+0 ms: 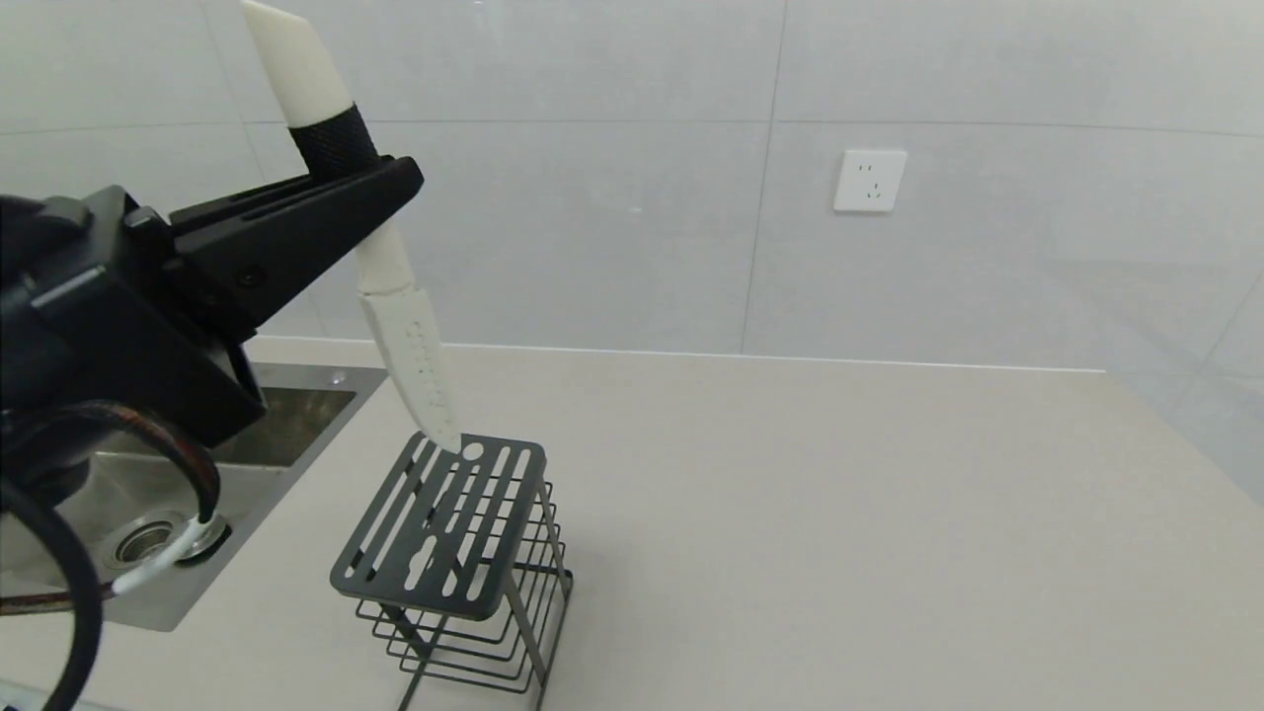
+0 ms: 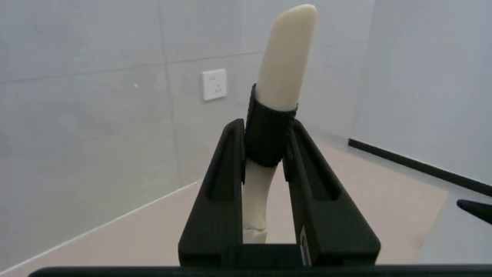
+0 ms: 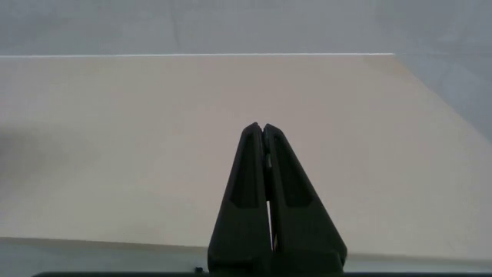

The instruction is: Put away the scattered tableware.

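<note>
Closest to me, the left gripper (image 1: 390, 183) is clamping its black fingers tight around a white knife (image 1: 400, 326), pinching it on the black textured band (image 1: 334, 143) partway along the handle. From the left wrist view, the same gripper (image 2: 265, 131) is squeezing that band from both sides, with the knife's (image 2: 284, 46) rounded handle end sticking out past the fingertips. The knife is hanging tilted, handle up above the gripper and blade pointing down below it. Under the gripper and slightly behind it, a steel sink (image 1: 128, 474) is sitting in the counter, its drain (image 1: 148, 541) showing at the bottom. Directly below the fingertips, a black wire knife rack (image 1: 434, 600) is standing on the beige countertop (image 1: 839, 513). The blade tip is sitting right at the far edge of the rack's slotted top, though I cannot tell whether it is entering a slot. Well beyond the gripper, on the tiled wall, a white outlet (image 1: 869, 181) is showing. The right gripper (image 3: 262, 131) is hovering over bare countertop with its fingers pressed together, gripping nothing.
</note>
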Available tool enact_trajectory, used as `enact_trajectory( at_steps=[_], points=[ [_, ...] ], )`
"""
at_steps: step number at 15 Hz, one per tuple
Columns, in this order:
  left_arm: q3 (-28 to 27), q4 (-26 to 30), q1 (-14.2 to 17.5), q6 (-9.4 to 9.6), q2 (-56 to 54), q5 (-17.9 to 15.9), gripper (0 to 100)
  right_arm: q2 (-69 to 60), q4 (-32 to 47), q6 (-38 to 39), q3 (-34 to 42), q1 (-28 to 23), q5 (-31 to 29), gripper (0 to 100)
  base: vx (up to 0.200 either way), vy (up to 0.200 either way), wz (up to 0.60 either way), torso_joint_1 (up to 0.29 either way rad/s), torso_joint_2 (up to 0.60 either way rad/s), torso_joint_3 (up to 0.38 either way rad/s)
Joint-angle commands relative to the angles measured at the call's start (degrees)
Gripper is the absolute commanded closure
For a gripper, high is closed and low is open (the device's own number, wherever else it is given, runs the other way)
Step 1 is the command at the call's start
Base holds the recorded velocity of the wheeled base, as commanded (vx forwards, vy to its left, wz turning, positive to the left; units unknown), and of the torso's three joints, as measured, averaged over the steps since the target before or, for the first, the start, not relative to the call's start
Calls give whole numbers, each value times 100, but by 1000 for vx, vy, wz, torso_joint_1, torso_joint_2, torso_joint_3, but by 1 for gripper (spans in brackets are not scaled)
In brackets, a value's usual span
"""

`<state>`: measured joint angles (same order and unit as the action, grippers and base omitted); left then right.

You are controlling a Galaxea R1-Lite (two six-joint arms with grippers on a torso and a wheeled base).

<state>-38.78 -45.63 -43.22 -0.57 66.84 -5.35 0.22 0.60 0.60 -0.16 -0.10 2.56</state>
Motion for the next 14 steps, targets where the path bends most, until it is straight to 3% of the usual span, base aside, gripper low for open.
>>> enact_trajectory(
  at_steps=[1,3,7,9,10,12,14],
  points=[
    [-7,1,-337,198,40,8,100,13,2,2,-2,1,-1,100,0,0,0,0,0,0],
    [11,10,-512,391,48,43,100,13,2,2,-2,1,-1,100,0,0,0,0,0,0],
    [55,1,-512,400,171,491,100,13,2,2,-2,1,-1,100,0,0,0,0,0,0],
    [99,1,-574,400,303,913,100,13,2,2,-2,1,-1,100,0,0,0,0,0,0],
    [99,-16,-776,382,426,1230,100,4,2,2,-2,1,-1,100,0,0,0,0,0,0],
    [160,-166,-1031,374,593,1520,100,4,2,2,-2,1,-1,100,0,0,0,0,0,0],
    [309,-385,-1031,339,743,1818,100,4,2,2,-2,1,-1,100,0,0,0,0,0,0]
  ],
)
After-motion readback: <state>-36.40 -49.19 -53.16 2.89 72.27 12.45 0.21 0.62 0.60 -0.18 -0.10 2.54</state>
